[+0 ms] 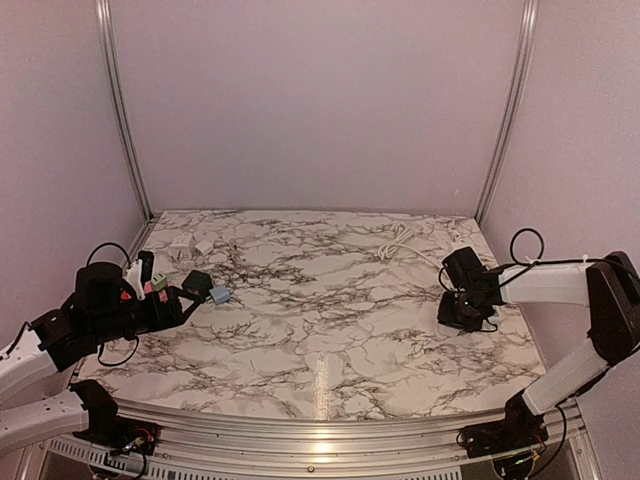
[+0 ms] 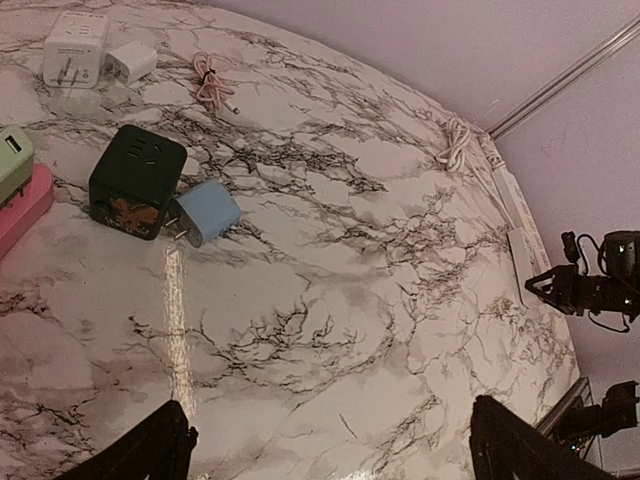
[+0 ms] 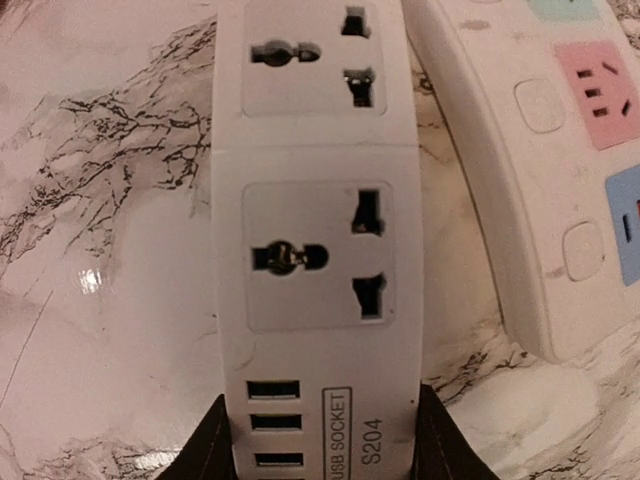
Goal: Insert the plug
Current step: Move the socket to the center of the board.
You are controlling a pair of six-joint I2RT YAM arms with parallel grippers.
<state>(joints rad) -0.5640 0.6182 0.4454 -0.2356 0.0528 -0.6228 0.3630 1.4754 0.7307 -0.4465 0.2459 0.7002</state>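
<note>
The blue plug (image 2: 205, 212) lies on the marble table (image 1: 330, 330) at its left side, well apart from the white power strip (image 3: 318, 250) at the right edge. Its metal prongs point toward a black cube socket (image 2: 137, 180) just beside it; whether prongs and cube touch is hard to tell.

The right gripper (image 1: 467, 312) is clenched on the power strip, with 1 black finger (image 3: 210, 450) pressed against each long side. The right wrist view shows only the fingers' tips, cut off at the bottom edge. The strip's upper face shows 2 universal sockets and, nearer the fingers, USB ports beside a label reading "USB SOCKET S204"; the lowest port is cropped. A second strip (image 3: 520, 200) with pink and blue socket panels lies alongside on the right, running out of the picture. From the top camera both strips are mostly hidden under the gripper.

The left gripper (image 2: 330, 440) hangs released over bare table, its 2 fingers spread wide with nothing between them.

Beyond the plug sit a white adapter (image 2: 75, 48), a small white charger (image 2: 130, 62) touching it, and a pinkish cable (image 2: 212, 85). A green block (image 2: 12, 160) and a pink block (image 2: 20, 205) are cut off at the left edge. A coiled white cord (image 1: 400, 238) lies near the far right corner.
</note>
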